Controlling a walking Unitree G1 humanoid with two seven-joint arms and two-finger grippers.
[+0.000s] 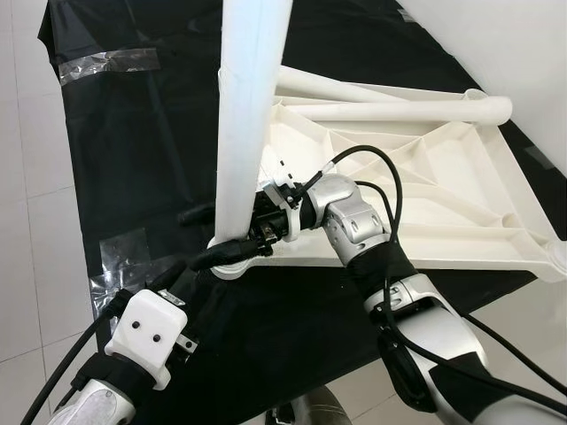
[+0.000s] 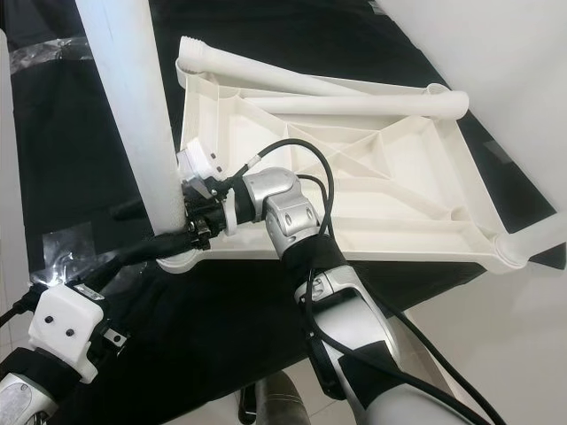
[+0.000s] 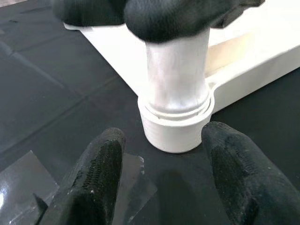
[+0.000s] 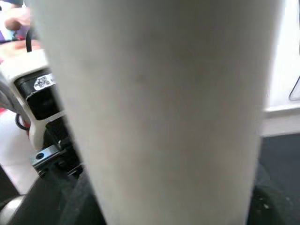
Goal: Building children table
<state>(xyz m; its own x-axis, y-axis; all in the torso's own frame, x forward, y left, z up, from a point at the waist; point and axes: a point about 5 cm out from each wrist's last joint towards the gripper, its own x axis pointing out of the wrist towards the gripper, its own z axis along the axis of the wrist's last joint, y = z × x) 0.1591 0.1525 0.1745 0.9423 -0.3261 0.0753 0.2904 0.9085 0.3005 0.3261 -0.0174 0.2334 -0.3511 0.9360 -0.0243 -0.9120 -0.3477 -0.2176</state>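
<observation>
**Q:** Left eye view: where does the table leg stand relative to each gripper?

**A:** The table leg (image 1: 246, 115) rises from the frame's middle to its top edge, long axis near vertical with a slight tilt. Its foot sits in the corner socket (image 1: 232, 262) of the upturned table top (image 1: 443, 186), which lies on the black sheet (image 1: 133, 159). The right gripper (image 1: 235, 228) grips the leg low down, just above the socket. The left gripper (image 1: 199, 257) approaches from the lower left, its tips beside the socket.

**Q:** Right eye view?

**A:** Same arrangement. Two further legs (image 2: 354, 99) lie flat along the top's far edge, upper centre of the frame. The right arm reaches in from the lower right.

**Q:** Left wrist view?

**A:** The socket is at frame centre with the leg entering it from above. The left fingers (image 3: 93, 178) are spread wide, one either side of the socket, touching nothing. The right gripper's black pads wrap the leg at the upper edge.

**Q:** Right wrist view?

**A:** The leg's white shaft covers most of the frame, held between the fingers.

**Q:** What does the coming move depend on?

**A:** Judgement: the leg's axis must stay in line with the socket while it seats. The right gripper is the nearer one and controls this.
</observation>
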